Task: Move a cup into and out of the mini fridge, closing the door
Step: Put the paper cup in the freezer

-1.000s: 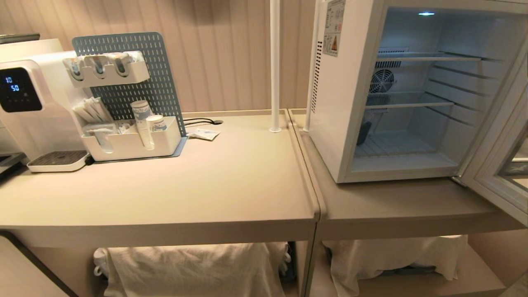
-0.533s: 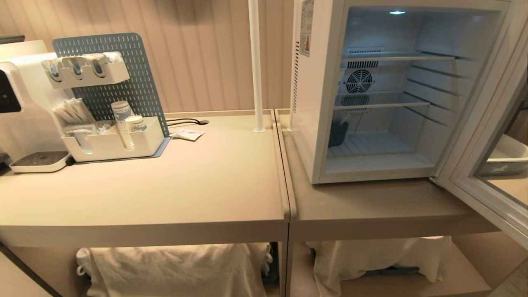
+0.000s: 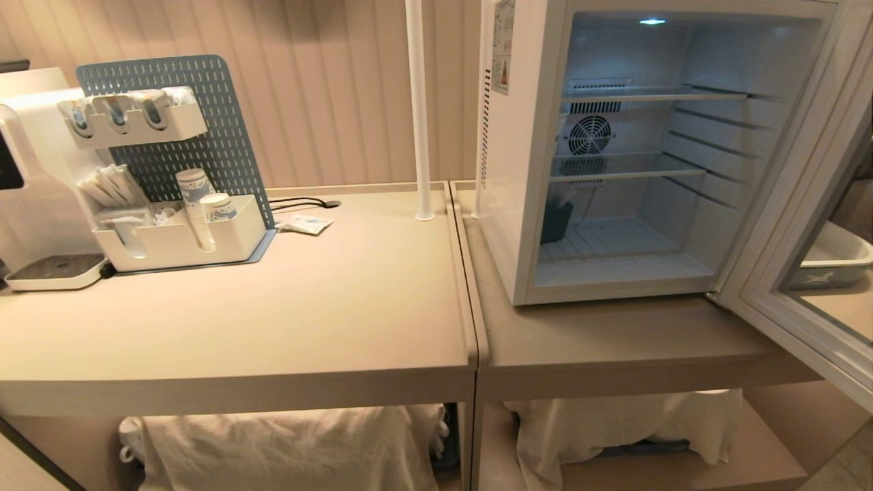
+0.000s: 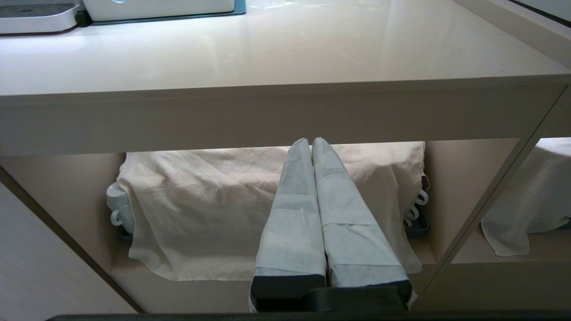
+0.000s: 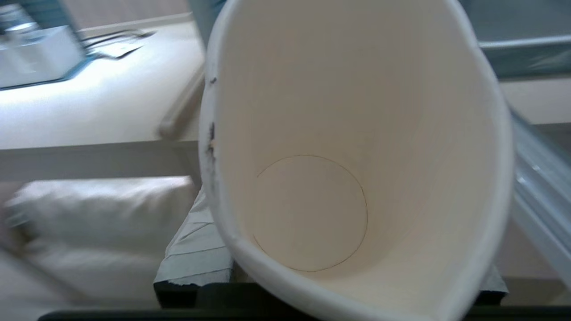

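2 tools: right tool [image 5: 339, 285] grips cup [image 5: 357, 133], left tool [image 4: 311, 145] clenched; fridge door [image 3: 798, 225] open.

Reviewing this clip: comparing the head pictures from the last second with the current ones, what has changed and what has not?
Only the viewpoint changed: the whole head view slid, so the camera turned rightward, bringing the mini fridge closer to centre. Nothing on the tables moved: the door stays open and the organiser tray keeps its place. Neither arm enters the head view. Now, the right gripper holds the cup; the left gripper is shut below the table edge.
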Controlling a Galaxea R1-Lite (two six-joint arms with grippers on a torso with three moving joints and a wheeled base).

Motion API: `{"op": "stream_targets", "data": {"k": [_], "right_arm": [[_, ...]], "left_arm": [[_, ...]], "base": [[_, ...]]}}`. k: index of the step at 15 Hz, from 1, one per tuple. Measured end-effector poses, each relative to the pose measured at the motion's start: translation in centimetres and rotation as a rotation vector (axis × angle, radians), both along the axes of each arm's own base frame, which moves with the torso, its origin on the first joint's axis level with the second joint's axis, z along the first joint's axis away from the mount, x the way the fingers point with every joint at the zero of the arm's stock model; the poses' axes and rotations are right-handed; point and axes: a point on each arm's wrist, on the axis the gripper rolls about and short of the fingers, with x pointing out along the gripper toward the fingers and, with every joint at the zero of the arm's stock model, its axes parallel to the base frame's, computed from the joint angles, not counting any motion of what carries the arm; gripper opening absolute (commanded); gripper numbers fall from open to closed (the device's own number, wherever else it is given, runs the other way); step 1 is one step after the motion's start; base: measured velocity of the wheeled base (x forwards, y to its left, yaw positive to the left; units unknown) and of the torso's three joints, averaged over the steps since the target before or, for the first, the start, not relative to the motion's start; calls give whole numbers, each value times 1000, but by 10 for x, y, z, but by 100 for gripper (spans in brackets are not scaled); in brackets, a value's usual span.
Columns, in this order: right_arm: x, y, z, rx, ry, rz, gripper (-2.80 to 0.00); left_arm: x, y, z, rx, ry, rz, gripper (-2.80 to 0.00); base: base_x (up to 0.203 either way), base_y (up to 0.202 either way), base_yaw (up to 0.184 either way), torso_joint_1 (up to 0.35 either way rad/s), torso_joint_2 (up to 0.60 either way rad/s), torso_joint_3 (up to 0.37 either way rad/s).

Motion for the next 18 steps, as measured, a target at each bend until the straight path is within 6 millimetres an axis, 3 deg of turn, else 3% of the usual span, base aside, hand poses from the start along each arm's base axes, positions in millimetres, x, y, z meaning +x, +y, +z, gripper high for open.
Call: {"op": "stream_targets", "data": {"k": [1, 3, 6, 8, 11, 14, 18], "right_arm": [[7, 1, 27, 38, 72, 45, -280], [42, 3, 68, 124, 254, 129, -280], [126, 8, 94, 221, 560, 204, -280], [187, 12, 88, 226, 730, 221, -280], [267, 18, 63, 136, 829, 270, -280], [335, 17, 37, 93, 751, 280, -280], [404, 13, 22, 59, 535, 262, -280]], "left_arm": [[0, 0, 0, 0, 0, 0, -280], [0, 0, 0, 0, 0, 0, -280], [0, 0, 0, 0, 0, 0, -280], [0, 0, 0, 0, 0, -1, -280], [0, 0, 0, 0, 0, 0, -280], [0, 0, 0, 0, 0, 0, -280], [0, 0, 0, 0, 0, 0, -280]], "base": [[0, 0, 0, 0, 0, 0], [0, 0, 0, 0, 0, 0], [0, 0, 0, 0, 0, 0], [0, 0, 0, 0, 0, 0], [0, 0, 0, 0, 0, 0], [0, 0, 0, 0, 0, 0], [0, 0, 0, 0, 0, 0]]}}
